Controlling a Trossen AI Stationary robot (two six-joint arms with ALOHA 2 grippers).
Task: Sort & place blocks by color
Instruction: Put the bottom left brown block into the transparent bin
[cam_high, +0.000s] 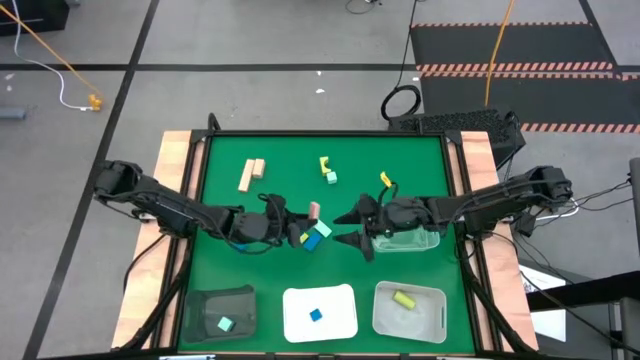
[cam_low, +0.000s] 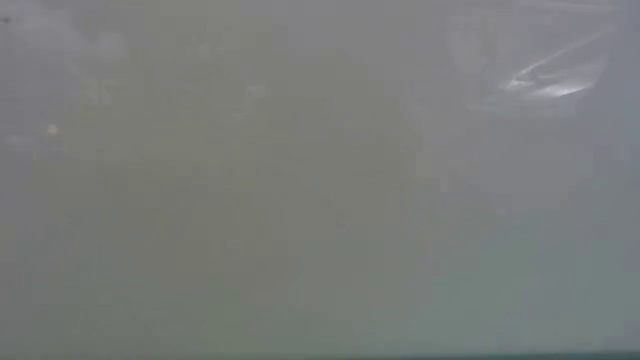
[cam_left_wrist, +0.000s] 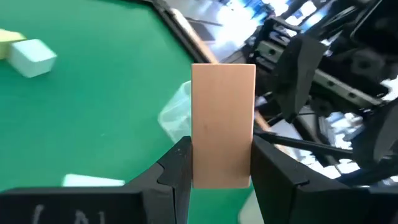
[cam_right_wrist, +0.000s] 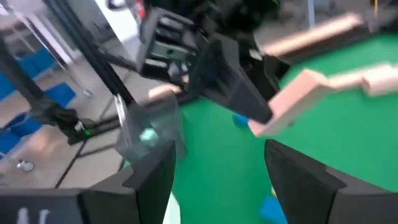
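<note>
The left gripper (cam_left_wrist: 221, 165) has its jaws clamped on a tan wooden block (cam_left_wrist: 222, 121), lifted over the bench (cam_high: 280, 150) mid-way to carry. The right gripper (cam_right_wrist: 217, 171) waits nearby, jaws apart and empty.

tan blocks (cam_high: 251, 174): 3 | yellow: 3 | blue: 2 | mint: 3 | trays (cam_high: 320, 313): 3
</note>
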